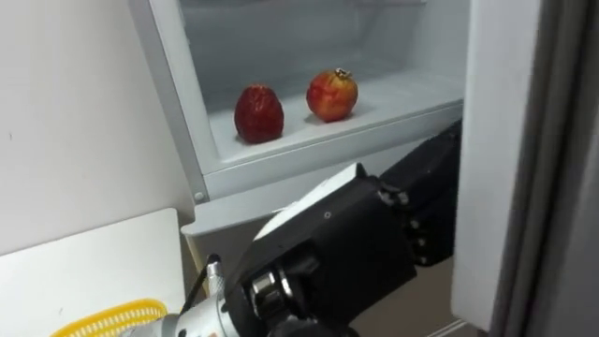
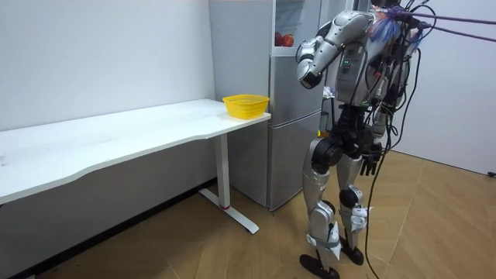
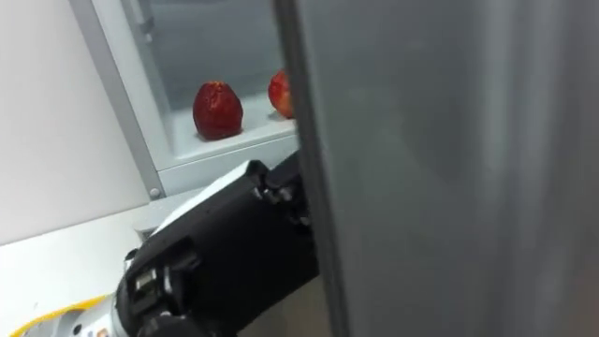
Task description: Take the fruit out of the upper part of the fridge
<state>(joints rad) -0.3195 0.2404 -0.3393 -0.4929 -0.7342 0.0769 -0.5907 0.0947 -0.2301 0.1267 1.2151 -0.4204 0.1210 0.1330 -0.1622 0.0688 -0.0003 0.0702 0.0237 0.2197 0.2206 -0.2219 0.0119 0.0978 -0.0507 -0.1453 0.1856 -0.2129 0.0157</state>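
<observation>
Reaching toward the open upper fridge (image 1: 309, 37), fruit not yet taken

Holding the left robot hand (image 1: 351, 239) back-up just below the shelf (image 1: 402, 94), seemingly lined up to go in; impossible to tell whether open or closed; letting the right robot hand (image 2: 370, 163) hang slack and open at the hip; standing beside the bench (image 1: 84, 262) with its yellow basket (image 1: 108, 320), probably for the drop-off; looking past the fridge door (image 1: 505, 159), swung wide at the right for access; aiming farther in at the dark red fruit (image 1: 258, 113) and rounder red-yellow fruit (image 1: 331, 95), side by side, not touching, near the shelf's front edge.
</observation>
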